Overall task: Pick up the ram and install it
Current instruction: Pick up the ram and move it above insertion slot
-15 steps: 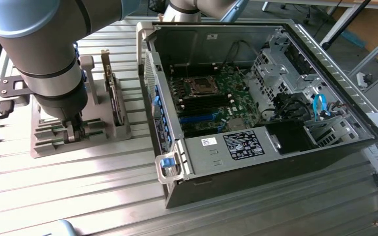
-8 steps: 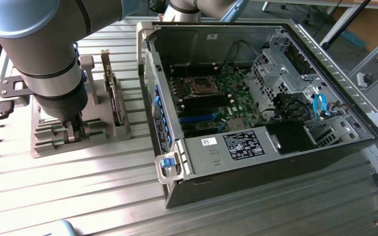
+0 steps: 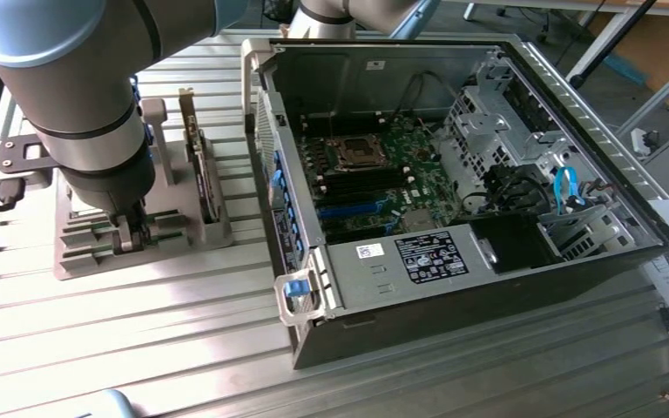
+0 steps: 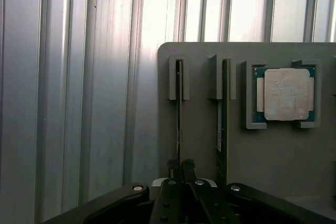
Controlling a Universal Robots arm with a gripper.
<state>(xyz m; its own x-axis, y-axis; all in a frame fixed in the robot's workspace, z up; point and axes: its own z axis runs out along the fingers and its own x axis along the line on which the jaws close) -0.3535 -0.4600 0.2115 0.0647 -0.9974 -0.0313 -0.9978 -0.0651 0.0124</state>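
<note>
A: Where to look for the ram stick (image 4: 179, 108)?

B: Right at the claw (image 4: 181, 167). Standing on its thin edge in a slot of the grey tray (image 4: 273, 156), running lengthwise straight away from the fingertips, near end tucked between them.

A: And the grip?

B: Drawn in to a narrow gap, one finger on each side of the stick, apparently pinching it. Not lifted, by the look of it; far end seated in its bracket.

A: Anything else in that tray?

B: A second stick (image 4: 223, 103) on edge in the neighbouring slot, parallel, just beside the first and clear of the fingers. Beyond that, a square silver chip (image 4: 286, 94) lying flat in its own recess. From the exterior view, also a dark card (image 3: 201, 170) upright in the tray.

A: And the destination?

B: Open computer case (image 3: 543, 78) on the exterior view's right, apart from the tray, with the green board (image 3: 399, 161) flat inside. Only one arm for the job.
</note>
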